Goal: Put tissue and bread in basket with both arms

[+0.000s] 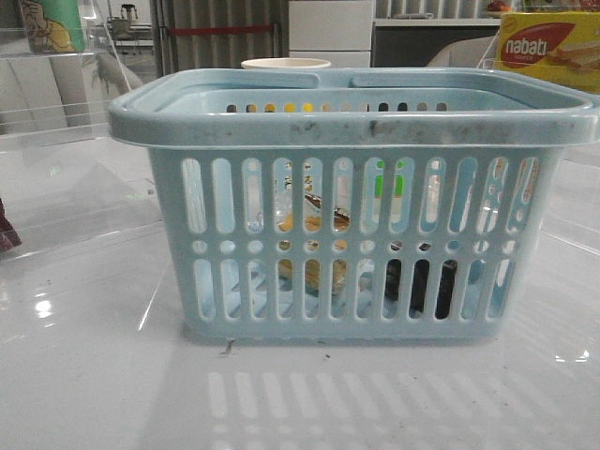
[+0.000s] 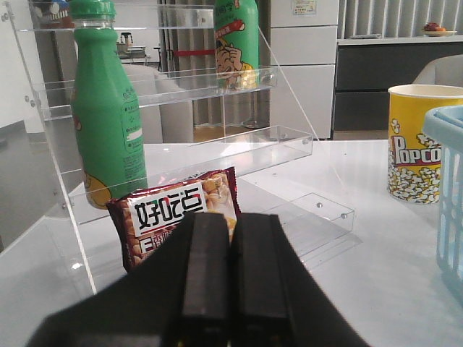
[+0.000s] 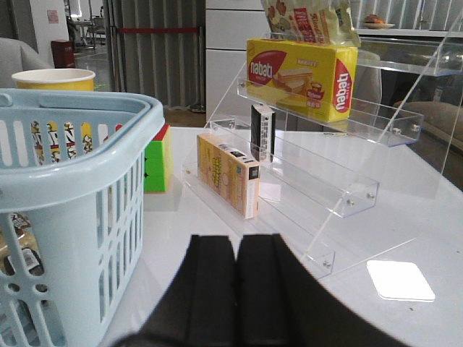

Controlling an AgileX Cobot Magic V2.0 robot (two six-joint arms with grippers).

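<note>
The pale blue basket fills the middle of the front view. Through its slots the yellow-brown bread shows inside at the left, and the black tissue rests on the basket floor at the right. The basket's edge also shows in the left wrist view, and its near corner in the right wrist view, with a bit of the bread behind the slots. My left gripper is shut and empty. My right gripper is shut and empty beside the basket. Neither gripper appears in the front view.
A clear acrylic shelf holds green bottles; a snack bag stands at its foot. A popcorn cup sits behind the basket. Another acrylic shelf carries the nabati box and a yellow box; a colourful cube sits on the table beside the basket.
</note>
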